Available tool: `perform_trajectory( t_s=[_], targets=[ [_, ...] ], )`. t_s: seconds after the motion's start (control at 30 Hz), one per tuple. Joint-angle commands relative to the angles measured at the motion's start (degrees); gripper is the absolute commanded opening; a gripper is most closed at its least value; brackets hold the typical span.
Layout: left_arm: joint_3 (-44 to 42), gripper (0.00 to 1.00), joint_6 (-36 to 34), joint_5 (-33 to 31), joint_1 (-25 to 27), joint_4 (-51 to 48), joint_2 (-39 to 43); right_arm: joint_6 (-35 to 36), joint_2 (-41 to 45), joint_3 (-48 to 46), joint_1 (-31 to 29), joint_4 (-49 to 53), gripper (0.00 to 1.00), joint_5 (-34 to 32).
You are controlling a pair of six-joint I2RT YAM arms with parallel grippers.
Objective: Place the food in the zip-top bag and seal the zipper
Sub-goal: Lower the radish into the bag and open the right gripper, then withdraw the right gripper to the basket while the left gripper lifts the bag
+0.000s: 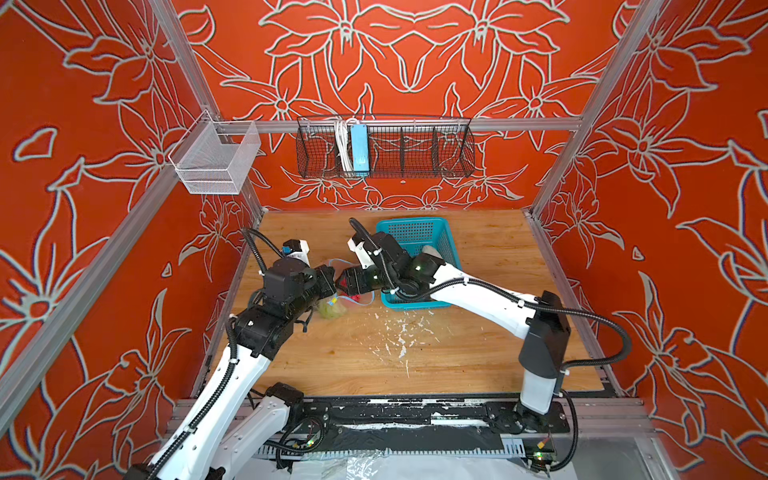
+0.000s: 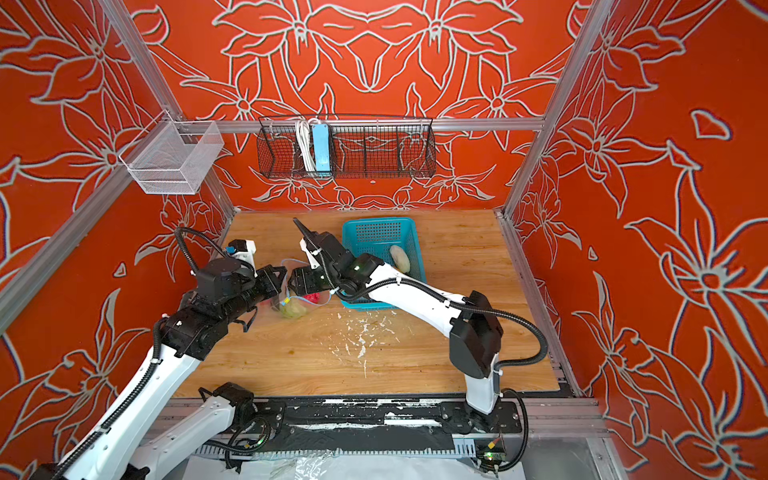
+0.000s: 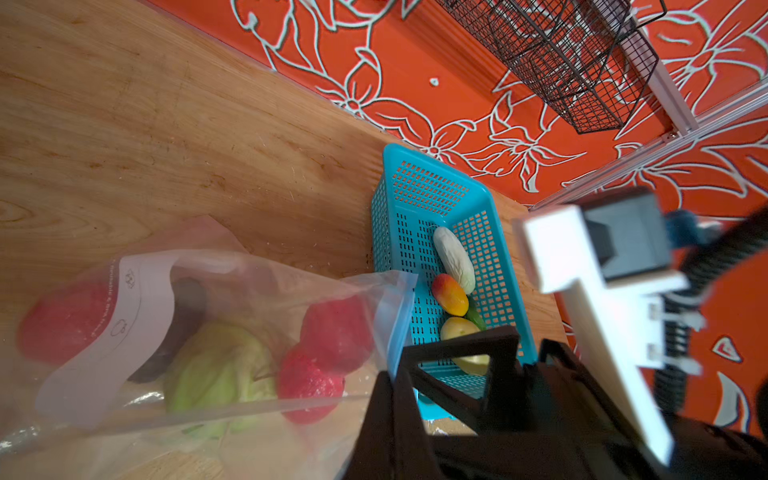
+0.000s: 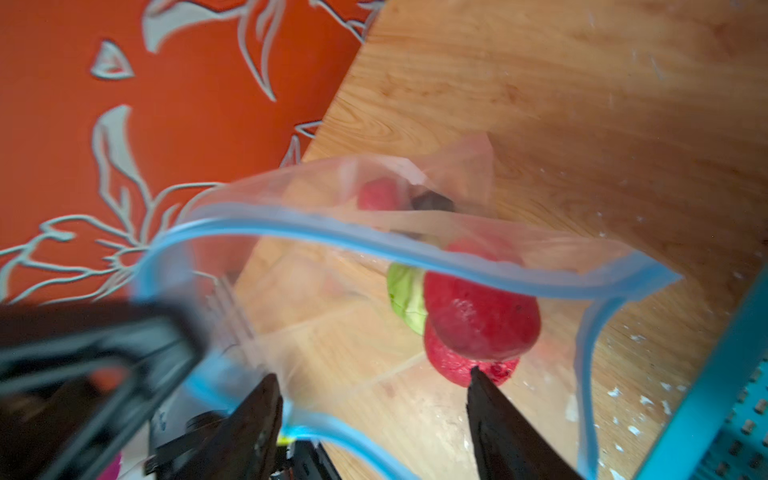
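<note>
The clear zip-top bag (image 3: 257,282) lies on the wooden table with its mouth gaping. Its blue zipper (image 4: 332,237) curves round the opening. Inside lie the green cabbage (image 3: 220,365), two red strawberries (image 3: 336,332), a dark avocado (image 3: 183,316) and another red piece (image 3: 62,320). My left gripper (image 3: 395,374) is shut on the bag's blue edge. My right gripper (image 4: 372,378) hangs open over the mouth with nothing between its fingers; a strawberry (image 4: 478,320) lies just beyond. In both top views the grippers (image 1: 332,278) (image 1: 343,282) nearly meet. More food is in the basket: white cucumber (image 3: 453,262), mango (image 3: 451,293), yellow potato (image 3: 457,328).
The teal basket (image 1: 415,232) (image 2: 378,232) stands right of the bag, under my right arm. White flecks (image 1: 399,332) mark the table's middle. On the back wall hangs a black wire rack (image 1: 415,149) holding a blue power strip (image 1: 359,149); a mesh bin (image 1: 216,162) hangs at the left.
</note>
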State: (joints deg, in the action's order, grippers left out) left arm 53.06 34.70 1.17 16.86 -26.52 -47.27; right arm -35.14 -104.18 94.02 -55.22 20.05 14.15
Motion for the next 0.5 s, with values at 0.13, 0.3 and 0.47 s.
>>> perform_trajectory(
  t_s=[0.13, 0.3, 0.47],
  targets=[
    [1.0, 0.0, 0.1, 0.0, 0.1, 1.4, 0.4, 0.9, 2.8, 0.2, -0.1, -2.9, 0.72, 1.3],
    [1.5, 0.0, 0.2, -0.3, 0.1, 1.4, 0.6, 2.7, 5.1, 2.7, -0.1, 5.5, 0.73, -4.1],
    [1.6, 0.0, 0.5, -0.8, 0.1, 1.7, 0.0, 4.2, 5.3, 6.8, 0.4, 18.5, 0.73, -10.3]
  ],
)
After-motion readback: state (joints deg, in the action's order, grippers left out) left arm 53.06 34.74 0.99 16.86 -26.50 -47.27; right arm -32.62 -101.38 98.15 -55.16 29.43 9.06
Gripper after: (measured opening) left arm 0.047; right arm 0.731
